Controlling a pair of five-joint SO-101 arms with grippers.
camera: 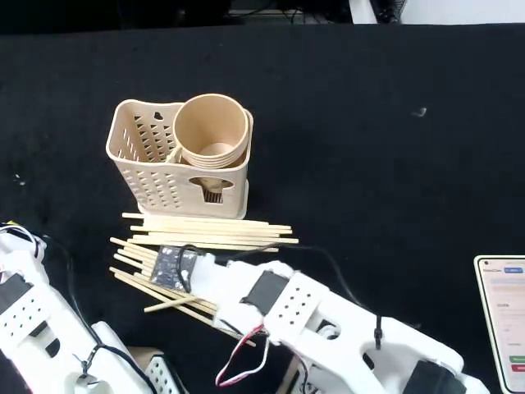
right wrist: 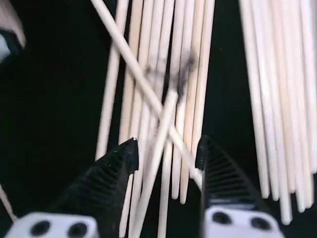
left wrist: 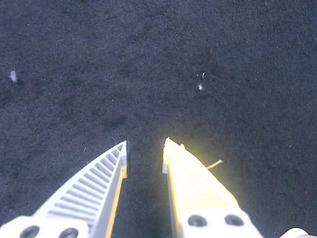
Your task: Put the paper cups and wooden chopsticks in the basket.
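between right tool (right wrist: 166, 148) and basket (camera: 161, 185), chopsticks (camera: 215, 231)

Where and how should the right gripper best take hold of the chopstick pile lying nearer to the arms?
Grip the nearer chopsticks around mid-length, coming straight down from above with the open right gripper set across the sticks. They lie flat and mostly parallel on the cloth, so closing across them probably gathers several.

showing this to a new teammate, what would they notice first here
The pale basket stands out against the black table, with stacked paper cups already in it. Just in front of it lie loose wooden chopsticks, and the right gripper hangs open over the pile.
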